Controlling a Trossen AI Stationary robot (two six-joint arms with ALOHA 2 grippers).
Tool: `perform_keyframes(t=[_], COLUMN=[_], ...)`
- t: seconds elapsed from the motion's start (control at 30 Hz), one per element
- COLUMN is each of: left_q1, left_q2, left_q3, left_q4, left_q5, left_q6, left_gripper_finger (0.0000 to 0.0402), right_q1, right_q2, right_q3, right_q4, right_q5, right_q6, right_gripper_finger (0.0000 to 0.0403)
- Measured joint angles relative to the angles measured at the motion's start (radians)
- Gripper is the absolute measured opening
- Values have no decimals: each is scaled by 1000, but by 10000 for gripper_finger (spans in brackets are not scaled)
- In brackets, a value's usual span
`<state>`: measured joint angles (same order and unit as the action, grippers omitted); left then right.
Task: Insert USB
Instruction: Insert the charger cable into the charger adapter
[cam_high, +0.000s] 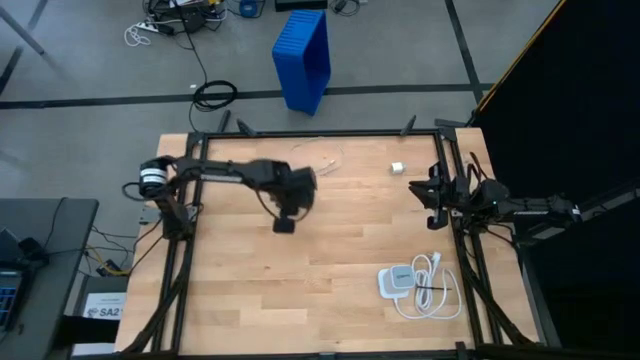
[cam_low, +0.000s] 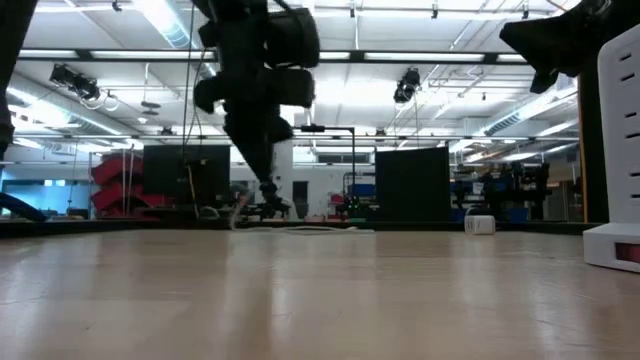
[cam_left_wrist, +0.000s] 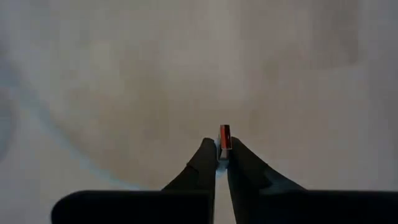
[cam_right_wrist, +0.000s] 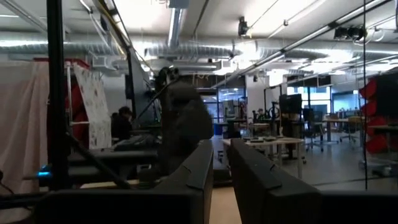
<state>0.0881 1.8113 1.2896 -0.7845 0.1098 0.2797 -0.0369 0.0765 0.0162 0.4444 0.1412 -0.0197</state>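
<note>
The left gripper (cam_left_wrist: 217, 152) is pinching a small plug (cam_left_wrist: 225, 138) that stands out just beyond its fingertips, reddish on its face; gripped at the very tip, it probably leaves the end free to enter a port. Trailing behind that gripper toward the table's far edge lies the thin white USB cable (cam_high: 322, 158), loosely curved. Farther off and to its side, near the front edge, sits the flat white socket block (cam_high: 396, 279) with its thick power cord (cam_high: 432, 293); the likely target is the small white charger cube near the right gripper. The right gripper (cam_high: 432, 196) waits at the table's side, fingers nearly together, holding nothing.
</note>
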Motion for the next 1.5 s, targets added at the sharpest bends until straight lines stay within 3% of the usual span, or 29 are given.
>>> perform_keyframes(t=[0.13,0.33,0.5,0.73,0.87,1.0,1.1,1.23,1.37,1.5], left_q1=[-49,-61,-56,-56,-57,-55,-57,-61,-61,-47], left_q2=[148,261,274,273,266,161,29,-151,-307,-420], left_q3=[31,138,222,464,615,690,651,492,243,-69], left_q4=[-17,-141,-194,-364,-517,-521,-408,-202,16,310], left_q5=[-24,-178,-199,-286,-299,-258,-188,-150,-146,-145], left_q6=[24,25,32,34,37,34,45,58,58,52], left_gripper_finger=[1,31,78,136,148,148,147,147,147,147], right_q1=[0,0,0,0,0,0,0,0,0,-7], right_q2=[0,0,0,0,0,0,8,42,139,291], right_q3=[0,0,0,0,0,-1,-1,18,101,218], right_q4=[3,5,9,-1,-2,-2,-9,-104,-259,-335], right_q5=[0,-3,-2,-3,-4,20,64,139,243,271], right_q6=[0,-1,-1,84,99,139,147,149,177,173], right_gripper_finger=[40,36,26,25,31,33,35,34,36,37])
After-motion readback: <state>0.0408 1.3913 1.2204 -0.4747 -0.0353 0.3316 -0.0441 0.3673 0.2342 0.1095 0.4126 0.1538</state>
